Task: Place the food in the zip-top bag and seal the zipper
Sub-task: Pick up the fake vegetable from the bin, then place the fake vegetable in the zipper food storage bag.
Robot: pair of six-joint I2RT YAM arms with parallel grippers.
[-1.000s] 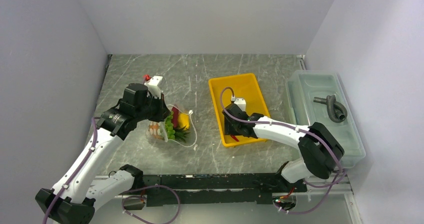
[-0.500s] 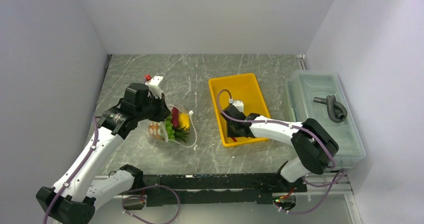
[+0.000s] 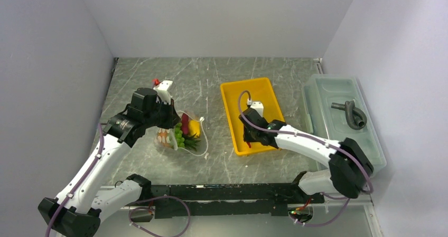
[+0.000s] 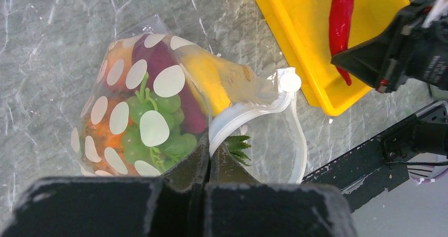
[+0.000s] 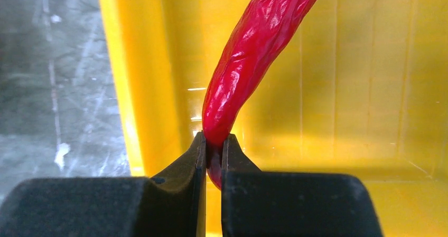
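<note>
Projecting ahead of the right claw (image 5: 213, 158), red chilli (image 5: 248, 63) gripped by its tip, yellow tray (image 5: 370, 89) beneath, left claw (image 4: 210, 151) clamped on the zipper (image 4: 240, 115), zip-top bag (image 4: 153, 127) just ahead on the table (image 4: 47, 41), green grapes (image 4: 170, 104) inside.

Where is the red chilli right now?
On the right, seen from the right wrist, the red chilli is in the yellow tray, its end pinched by the right gripper.
</note>
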